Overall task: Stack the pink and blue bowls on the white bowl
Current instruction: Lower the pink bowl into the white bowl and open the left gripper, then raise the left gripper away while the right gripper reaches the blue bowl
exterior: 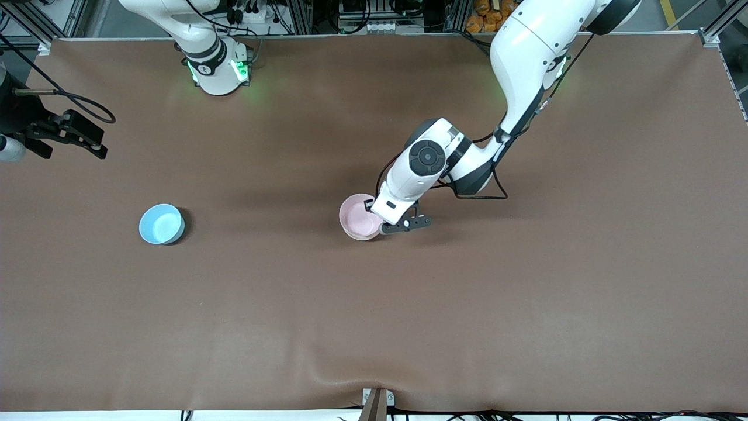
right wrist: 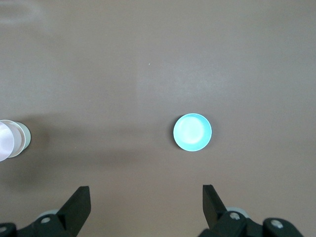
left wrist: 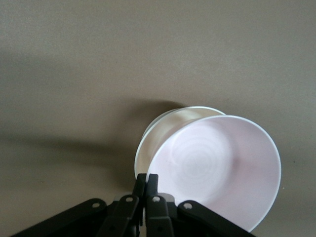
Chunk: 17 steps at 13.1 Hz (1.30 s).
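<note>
My left gripper (exterior: 378, 224) is shut on the rim of the pale pink bowl (exterior: 358, 216). It holds the bowl tilted, partly inside the off-white bowl (left wrist: 160, 129) near the table's middle. In the left wrist view the fingers (left wrist: 153, 183) pinch the pink bowl's (left wrist: 217, 168) rim, and the white bowl's rim shows around it. The white bowl is mostly hidden under the pink one in the front view. The light blue bowl (exterior: 161, 224) stands alone toward the right arm's end. My right gripper (exterior: 100, 147) is open and empty, up over that end. In its wrist view (right wrist: 145, 197) the blue bowl (right wrist: 192, 132) lies below it.
The brown table cover (exterior: 374, 321) is bare around the bowls. A clamp (exterior: 377, 403) sits at the table edge nearest the front camera. The pink and white bowls show small in the right wrist view (right wrist: 10, 139).
</note>
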Each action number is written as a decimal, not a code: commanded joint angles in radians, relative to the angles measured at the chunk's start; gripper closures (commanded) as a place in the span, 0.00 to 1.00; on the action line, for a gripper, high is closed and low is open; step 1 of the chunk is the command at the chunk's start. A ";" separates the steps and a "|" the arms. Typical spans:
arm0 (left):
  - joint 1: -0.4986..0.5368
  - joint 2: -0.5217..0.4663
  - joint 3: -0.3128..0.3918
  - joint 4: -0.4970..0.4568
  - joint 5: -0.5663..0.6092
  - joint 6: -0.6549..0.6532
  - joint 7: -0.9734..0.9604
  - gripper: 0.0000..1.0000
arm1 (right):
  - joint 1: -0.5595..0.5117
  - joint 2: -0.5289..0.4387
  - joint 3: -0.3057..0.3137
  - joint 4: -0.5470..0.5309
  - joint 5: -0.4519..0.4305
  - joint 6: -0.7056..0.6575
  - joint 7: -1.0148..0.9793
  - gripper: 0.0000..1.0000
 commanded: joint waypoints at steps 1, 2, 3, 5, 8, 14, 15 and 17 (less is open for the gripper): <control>-0.015 0.012 0.005 0.006 0.032 0.002 -0.060 1.00 | -0.005 0.011 0.004 0.017 -0.006 -0.006 -0.007 0.00; -0.021 0.013 0.005 0.008 0.032 0.004 -0.063 1.00 | -0.005 0.011 0.004 0.017 -0.006 -0.006 -0.007 0.00; -0.021 0.013 0.005 0.008 0.032 0.004 -0.065 0.97 | -0.004 0.011 0.004 0.017 -0.006 -0.006 -0.007 0.00; -0.021 0.013 0.005 0.008 0.032 0.002 -0.097 0.31 | -0.005 0.011 0.004 0.017 -0.006 -0.006 -0.007 0.00; -0.009 -0.008 0.005 0.011 0.068 -0.013 -0.114 0.00 | -0.004 0.011 0.004 0.017 -0.005 -0.006 -0.007 0.00; 0.156 -0.297 0.006 0.017 0.072 -0.358 -0.102 0.00 | -0.011 0.048 0.003 0.021 -0.008 -0.009 -0.002 0.00; 0.196 -0.347 0.006 0.017 0.072 -0.395 -0.090 0.00 | -0.014 0.063 0.000 0.023 -0.017 -0.013 -0.007 0.00; 0.270 -0.423 -0.001 0.019 0.072 -0.443 -0.063 0.00 | -0.040 0.100 -0.012 0.021 -0.022 -0.008 -0.008 0.00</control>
